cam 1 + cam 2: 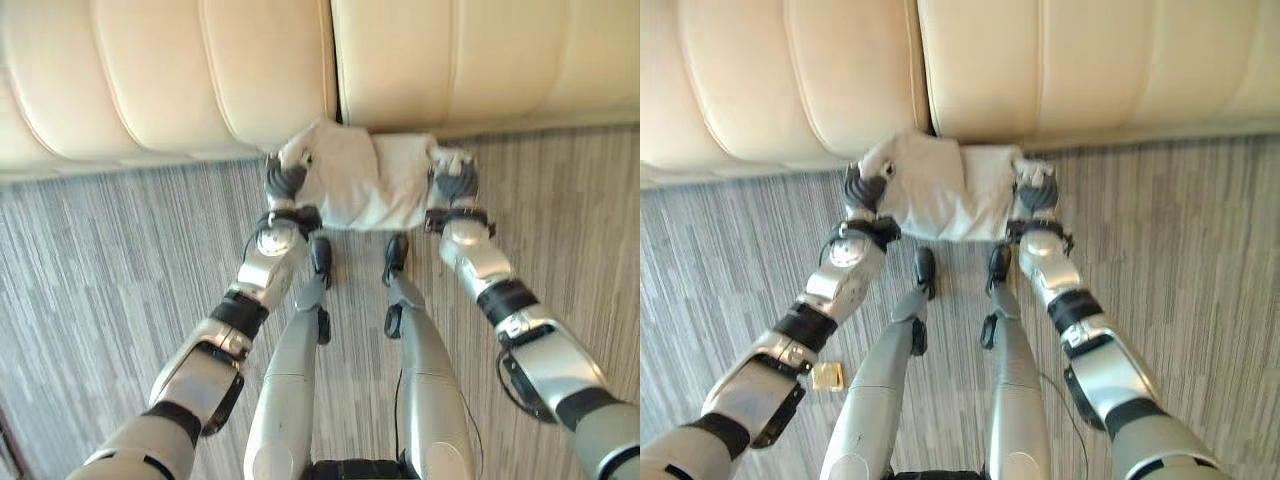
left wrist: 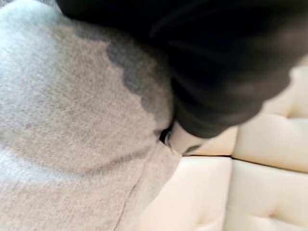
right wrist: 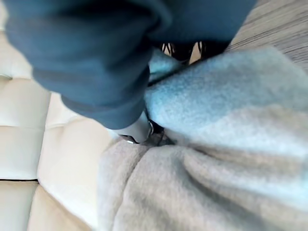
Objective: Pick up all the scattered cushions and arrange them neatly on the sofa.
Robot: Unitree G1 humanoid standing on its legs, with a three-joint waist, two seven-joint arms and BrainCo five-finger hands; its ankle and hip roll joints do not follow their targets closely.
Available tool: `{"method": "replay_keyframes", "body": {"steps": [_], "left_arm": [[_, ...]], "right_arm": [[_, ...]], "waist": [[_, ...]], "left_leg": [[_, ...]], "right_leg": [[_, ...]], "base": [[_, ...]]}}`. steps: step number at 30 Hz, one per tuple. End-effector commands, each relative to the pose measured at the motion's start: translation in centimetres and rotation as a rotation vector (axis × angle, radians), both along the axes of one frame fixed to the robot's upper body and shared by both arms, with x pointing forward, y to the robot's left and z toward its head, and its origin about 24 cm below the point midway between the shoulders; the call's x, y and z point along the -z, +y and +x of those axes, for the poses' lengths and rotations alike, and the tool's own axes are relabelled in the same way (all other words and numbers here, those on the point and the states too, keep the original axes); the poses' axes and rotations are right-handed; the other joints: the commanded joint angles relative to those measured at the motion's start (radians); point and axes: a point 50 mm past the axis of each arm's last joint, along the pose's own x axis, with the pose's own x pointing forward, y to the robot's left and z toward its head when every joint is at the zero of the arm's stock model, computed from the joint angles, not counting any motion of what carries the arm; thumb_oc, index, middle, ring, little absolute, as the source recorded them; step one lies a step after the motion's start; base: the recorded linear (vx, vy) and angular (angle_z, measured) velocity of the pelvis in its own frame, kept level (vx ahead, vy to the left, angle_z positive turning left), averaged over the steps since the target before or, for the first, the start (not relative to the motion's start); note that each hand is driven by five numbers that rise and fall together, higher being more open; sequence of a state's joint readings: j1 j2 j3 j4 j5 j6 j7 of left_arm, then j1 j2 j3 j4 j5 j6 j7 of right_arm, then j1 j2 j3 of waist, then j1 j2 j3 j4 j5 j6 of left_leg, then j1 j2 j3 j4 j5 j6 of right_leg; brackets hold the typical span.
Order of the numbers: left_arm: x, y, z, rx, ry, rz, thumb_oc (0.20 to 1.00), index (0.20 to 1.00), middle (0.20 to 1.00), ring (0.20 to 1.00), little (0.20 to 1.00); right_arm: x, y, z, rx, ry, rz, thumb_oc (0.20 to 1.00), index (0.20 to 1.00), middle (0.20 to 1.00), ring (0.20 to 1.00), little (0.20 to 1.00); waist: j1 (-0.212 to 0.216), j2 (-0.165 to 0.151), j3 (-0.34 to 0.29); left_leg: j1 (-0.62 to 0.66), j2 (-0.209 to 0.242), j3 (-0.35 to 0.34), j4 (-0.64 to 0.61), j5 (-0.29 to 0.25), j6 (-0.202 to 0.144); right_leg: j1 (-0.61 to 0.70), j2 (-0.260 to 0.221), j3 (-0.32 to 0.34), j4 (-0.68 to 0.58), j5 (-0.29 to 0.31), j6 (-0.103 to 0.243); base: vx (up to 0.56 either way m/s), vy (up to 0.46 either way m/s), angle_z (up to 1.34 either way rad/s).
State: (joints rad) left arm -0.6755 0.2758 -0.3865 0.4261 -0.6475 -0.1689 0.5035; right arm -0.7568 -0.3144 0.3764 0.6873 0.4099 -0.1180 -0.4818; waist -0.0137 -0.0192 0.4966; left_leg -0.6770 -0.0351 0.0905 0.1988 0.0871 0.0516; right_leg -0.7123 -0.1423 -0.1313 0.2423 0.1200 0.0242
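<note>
In the left eye view you see a pale grey cushion (image 1: 365, 180) held between your two hands, at the front edge of the cream sofa (image 1: 200, 80), just below the seam where two sofa sections meet. Your left hand (image 1: 288, 172) sits on the cushion's left end and your right hand (image 1: 454, 172) on its right end; the cloth bunches up around both. Below lies the grey striped carpet (image 1: 100, 280).

The right eye view gives you the same grasp, and adds a small yellowish square object (image 1: 827, 376) lying on the carpet beside your left forearm, which the left eye view does not include.

In the left wrist view the dark cover of your left hand presses straight into the grey fabric, with one silver finger (image 2: 185, 141) poking out at the cushion's edge against the tufted cream upholstery. You cannot tell from this how far the fingers are curled.

In the right wrist view one silver finger (image 3: 137, 131) of your right hand digs into a fold of the cushion, the fabric puckered around it. The rest of the fingers are hidden by the cover and cloth, so you cannot tell their closure there either.
</note>
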Motion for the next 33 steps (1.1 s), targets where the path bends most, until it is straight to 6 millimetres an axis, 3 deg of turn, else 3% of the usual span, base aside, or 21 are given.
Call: {"method": "replay_keyframes", "body": {"steps": [1, 2, 3, 4, 5, 8, 9, 10, 11, 15, 22, 23, 25, 26, 28, 29, 30, 31, 33], "left_arm": [[0.0, -3.9, -2.1, 0.19, -0.085, -0.022, 0.2, 0.2, 0.2, 0.2, 0.2], [0.7, -2.5, -2.4, 0.15, -0.066, -0.027, 0.2, 0.2, 0.2, 0.2, 0.2], [3.0, -2.2, -3.7, 0.174, -0.005, -0.008, 0.2, 0.2, 0.2, 0.2, 0.2], [3.0, -2.2, -3.7, 0.174, -0.003, -0.007, 0.2, 0.2, 0.2, 0.2, 0.2], [4.6, -1.3, -4.6, 0.169, 0.043, 0.013, 0.2, 0.2, 0.2, 0.2, 0.2], [6.3, -0.2, -5.6, 0.151, 0.103, 0.022, 0.2, 0.2, 0.2, 0.2, 0.2], [7.6, 1.8, -6.6, 0.114, 0.159, 0.041, 0.2, 0.2, 0.2, 0.2, 0.2], [7.6, 1.8, -6.6, 0.115, 0.16, 0.041, 0.2, 0.2, 0.2, 0.2, 0.2], [8.5, 2.1, -7.6, 0.11, 0.191, 0.032, 0.2, 0.2, 0.2, 0.2, 0.2], [10.2, 2.9, -8.9, 0.106, 0.271, 0.031, 0.2, 0.2, 0.2, 0.2, 0.2], [13.4, 2.5, -10.6, 0.113, 0.418, 0.034, 0.2, 0.2, 0.2, 0.2, 0.2], [14.3, 1.6, -10.8, 0.149, 0.451, 0.051, 0.2, 0.2, 0.2, 0.2, 0.2], [14.7, 2.7, -10.9, 0.1, 0.485, 0.068, 0.2, 0.2, 0.2, 0.2, 0.2], [14.9, 3.2, -11.1, 0.077, 0.494, 0.071, 0.2, 0.2, 0.2, 0.2, 0.2], [15.1, 3.7, -11.1, 0.047, 0.505, 0.081, 0.2, 0.2, 0.2, 0.2, 0.2], [15.1, 3.7, -11.1, 0.047, 0.505, 0.081, 0.2, 0.2, 0.2, 0.2, 0.2], [15.3, 3.7, -11.1, 0.046, 0.513, 0.086, 0.2, 0.2, 0.2, 0.2, 0.2], [15.0, 3.7, -10.8, 0.039, 0.499, 0.074, 0.2, 0.2, 0.2, 0.2, 0.2], [15.0, 3.8, -10.8, 0.036, 0.497, 0.074, 0.2, 0.2, 0.2, 0.2, 0.2]], "right_arm": [[1.5, 5.5, -2.0, -0.235, -0.014, 0.014, 0.2, 0.2, 0.2, 0.2, 0.2], [2.0, 4.2, -2.5, -0.194, -0.011, -0.006, 0.2, 0.2, 0.2, 0.2, 0.2], [4.5, 3.6, -4.1, -0.239, 0.07, -0.003, 0.2, 0.2, 0.2, 0.2, 0.2], [4.6, 3.6, -4.1, -0.239, 0.072, -0.003, 0.2, 0.2, 0.2, 0.2, 0.2], [5.8, 3.2, -5.3, -0.238, 0.105, 0.01, 0.2, 0.2, 0.2, 0.2, 0.2], [7.1, 2.4, -6.3, -0.223, 0.142, 0.045, 0.2, 0.2, 0.2, 0.2, 0.2], [4.0, 1.0, -6.8, -0.253, 0.032, 0.2, 0.2, 0.2, 0.2, 0.2, 0.2], [4.0, 1.0, -6.9, -0.253, 0.033, 0.2, 0.2, 0.2, 0.2, 0.2, 0.2], [6.3, -0.9, -8.2, -0.189, 0.097, 0.178, 0.2, 0.2, 0.2, 0.2, 0.2], [8.2, -2.6, -8.9, -0.119, 0.171, 0.229, 0.2, 0.2, 0.2, 0.2, 0.2], [12.2, -0.3, -11.2, -0.151, 0.343, 0.113, 0.2, 0.2, 0.2, 0.2, 0.2], [15.2, 0.4, -11.8, -0.142, 0.472, 0.097, 0.2, 0.2, 0.2, 0.2, 0.2], [12.9, -0.1, -11.3, -0.136, 0.382, 0.096, 0.2, 0.2, 0.2, 0.2, 0.2], [12.3, -0.2, -11.3, -0.133, 0.353, 0.1, 0.2, 0.2, 0.2, 0.2, 0.2], [12.1, -0.1, -11.6, -0.129, 0.341, 0.103, 0.2, 0.2, 0.2, 0.2, 0.2], [12.1, -0.1, -11.6, -0.129, 0.341, 0.103, 0.2, 0.2, 0.2, 0.2, 0.2], [12.2, 0.0, -11.6, -0.133, 0.346, 0.107, 0.2, 0.2, 0.2, 0.2, 0.2], [12.2, 0.0, -11.4, -0.131, 0.343, 0.11, 0.2, 0.2, 0.2, 0.2, 0.2], [12.2, 0.0, -11.3, -0.127, 0.343, 0.117, 0.2, 0.2, 0.2, 0.2, 0.2]], "waist": [[0.029, 0.013, -0.058], [0.025, 0.008, -0.069], [0.023, 0.002, -0.098], [0.023, 0.002, -0.096], [0.025, -0.002, -0.129], [0.026, -0.005, -0.158], [0.023, -0.013, -0.19], [0.024, -0.013, -0.192], [0.018, -0.019, -0.222], [0.025, -0.022, -0.271], [0.021, 0.007, -0.29], [0.025, 0.016, -0.284], [0.014, 0.018, -0.273], [0.011, 0.013, -0.262], [0.015, 0.005, -0.23], [0.015, 0.005, -0.231], [0.01, 0.003, -0.223], [0.015, -0.005, -0.217], [0.021, -0.006, -0.217]], "left_leg": [[0.166, 0.006, -0.041, -0.094, -0.048, -0.086], [0.207, 0.009, -0.036, -0.114, -0.049, -0.086], [0.283, 0.014, -0.032, -0.148, -0.049, -0.082], [0.29, 0.014, -0.032, -0.151, -0.048, -0.082], [0.352, 0.02, -0.026, -0.182, -0.046, -0.081], [0.427, 0.025, -0.02, -0.226, -0.041, -0.081], [0.483, 0.028, -0.007, -0.256, -0.041, -0.081], [0.483, 0.028, -0.007, -0.258, -0.039, -0.081], [0.526, 0.029, 0.002, -0.277, -0.043, -0.078], [0.588, 0.028, 0.008, -0.286, -0.061, -0.07], [0.677, -0.005, -0.011, -0.284, -0.102, -0.019], [0.691, -0.013, -0.021, -0.281, -0.107, -0.009], [0.709, -0.026, -0.031, -0.283, -0.112, 0.007], [0.725, -0.036, -0.028, -0.286, -0.116, 0.019], [0.753, -0.046, -0.014, -0.286, -0.136, 0.037], [0.753, -0.047, -0.013, -0.286, -0.136, 0.037], [0.757, -0.042, -0.018, -0.286, -0.136, 0.031], [0.753, -0.038, -0.003, -0.286, -0.136, 0.023], [0.754, -0.041, 0.004, -0.286, -0.14, 0.02]], "right_leg": [[0.212, -0.02, -0.017, -0.077, -0.122, 0.091], [0.259, -0.016, -0.022, -0.105, -0.114, 0.096], [0.338, -0.013, -0.028, -0.144, -0.104, 0.1], [0.344, -0.013, -0.028, -0.148, -0.103, 0.1], [0.407, -0.012, -0.035, -0.187, -0.095, 0.104], [0.48, -0.009, -0.041, -0.237, -0.083, 0.11], [0.528, -0.001, -0.04, -0.27, -0.078, 0.114], [0.528, -0.001, -0.04, -0.272, -0.076, 0.114], [0.566, 0.006, -0.04, -0.29, -0.072, 0.119], [0.629, 0.006, -0.041, -0.31, -0.077, 0.124], [0.675, -0.024, -0.023, -0.183, -0.132, 0.14], [0.666, -0.031, -0.02, -0.122, -0.143, 0.145], [0.607, -0.048, 0.003, 0.051, -0.122, 0.148], [0.565, -0.064, 0.012, 0.141, -0.081, 0.146], [0.481, -0.07, 0.037, 0.297, -0.02, 0.139], [0.48, -0.07, 0.037, 0.298, -0.021, 0.139], [0.448, -0.026, 0.057, 0.307, -0.061, 0.131], [0.383, 0.049, 0.048, 0.217, -0.129, 0.121], [0.389, 0.054, 0.025, 0.146, -0.119, 0.122]], "base": [[0.07, -0.001, -0.05], [0.11, 0.003, -0.09], [0.09, 0.0, -0.07], [0.13, 0.0, -0.02], [0.06, -0.002, -0.02], [0.09, -0.004, -0.06], [0.08, -0.001, -0.06], [0.07, 0.009, -0.05], [0.02, 0.01, -0.09], [0.03, 0.026, -0.13], [0.03, 0.168, 0.02], [-0.01, 0.215, 0.13], [-0.03, 0.222, 0.15], [-0.04, 0.177, 0.2], [-0.03, 0.141, 0.07], [-0.01, 0.061, -0.2], [0.0, -0.035, -0.45], [0.01, -0.037, -0.43], [0.06, -0.028, -0.19]]}}
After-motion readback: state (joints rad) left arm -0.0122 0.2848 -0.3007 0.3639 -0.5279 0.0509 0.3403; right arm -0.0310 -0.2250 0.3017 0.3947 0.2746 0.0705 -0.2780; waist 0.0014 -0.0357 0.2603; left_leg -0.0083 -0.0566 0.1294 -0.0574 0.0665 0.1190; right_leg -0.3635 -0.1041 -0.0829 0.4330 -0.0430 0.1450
